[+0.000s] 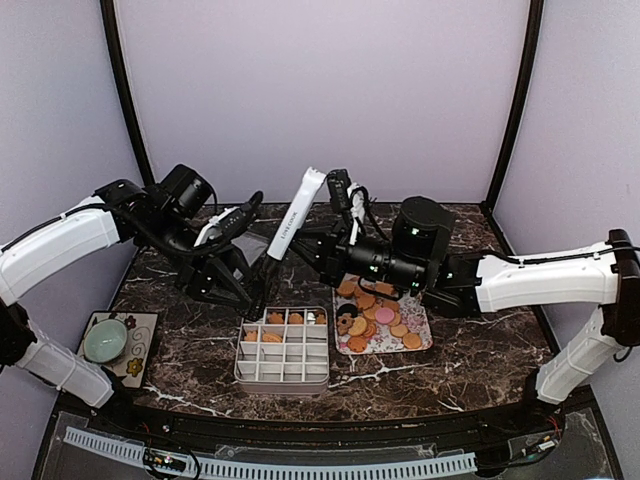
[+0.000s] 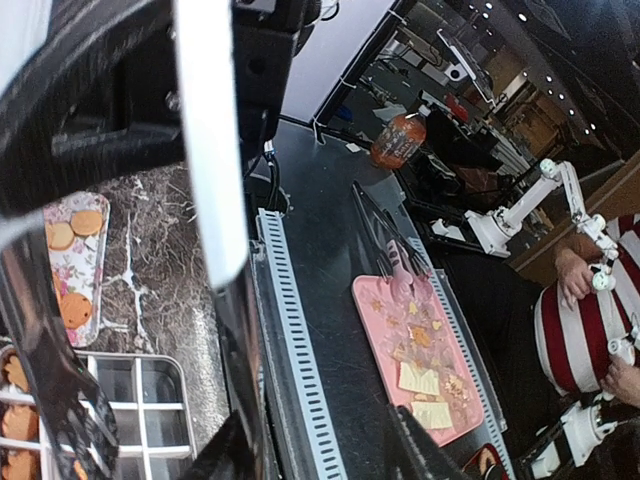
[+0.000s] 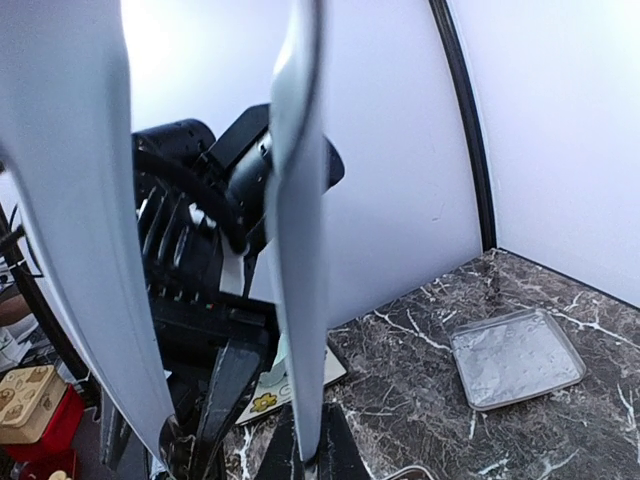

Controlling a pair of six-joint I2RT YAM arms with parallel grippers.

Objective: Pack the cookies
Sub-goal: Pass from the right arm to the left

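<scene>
Right gripper (image 1: 300,243) is clamped on the white tongs (image 1: 296,214). I see both pale blades running out from it in the right wrist view, and from above the tongs stand tilted over the middle of the worktop (image 1: 200,340), handle end up and back. Left gripper (image 1: 255,290) sits high, just beside the tongs' lower end and above the back-left corner of the divided box (image 1: 283,384). In the left wrist view one white blade crosses in front of its dark fingers, and that gripper is partly open, but I cannot tell whether it touches the blade. Most of the cookies (image 1: 380,315) are piled on the flower-patterned tray (image 1: 380,348), which is just right of the box: round golden-orange ones, a pink one and a dark one at the tray's left edge. A few orange ones already sit in the box's back row and in two cells of the next row on the left; the other cells look bare. Far left on the worktop is a pale green bowl (image 1: 105,340) on a flowered mat (image 1: 140,358). The right wrist view also shows a clear plastic lid (image 3: 515,358) flat on the marble, well apart from the tongs.
</scene>
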